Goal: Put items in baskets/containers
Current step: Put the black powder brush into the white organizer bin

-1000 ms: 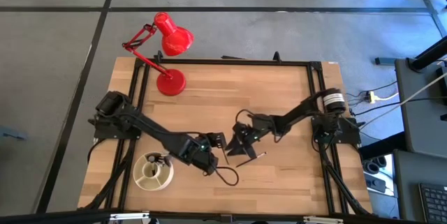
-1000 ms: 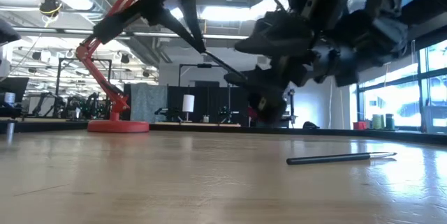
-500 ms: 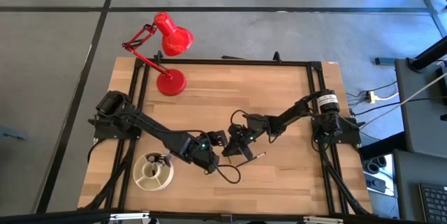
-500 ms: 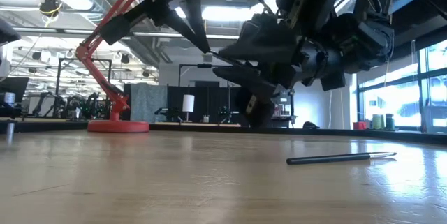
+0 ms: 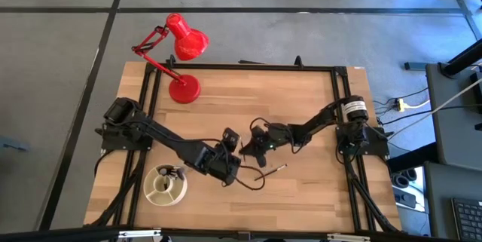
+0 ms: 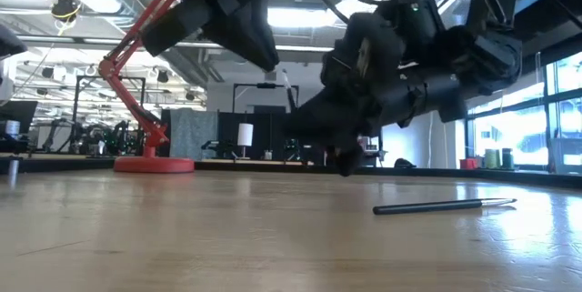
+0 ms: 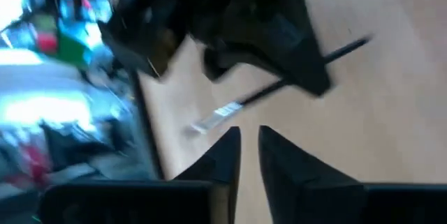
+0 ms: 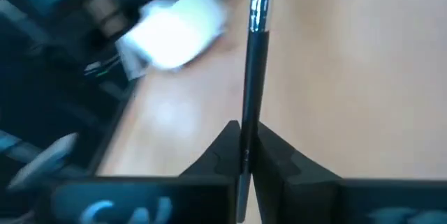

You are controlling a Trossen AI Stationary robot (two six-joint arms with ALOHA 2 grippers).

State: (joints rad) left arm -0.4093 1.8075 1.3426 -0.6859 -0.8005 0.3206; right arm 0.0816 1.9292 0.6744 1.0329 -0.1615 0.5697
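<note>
R tool (image 8: 246, 155) pinching thin dark brush (image 8: 253, 77), silver ferrule.

A red lamp (image 5: 183, 57) stands at the far left corner of the wooden table (image 5: 301, 106). Its round base (image 5: 184, 89) sits on the wood, and its head hangs out past the table's edge (over the grey floor (image 5: 60, 61)). In the low view, the room behind has bright windows (image 6: 509, 128).
</note>
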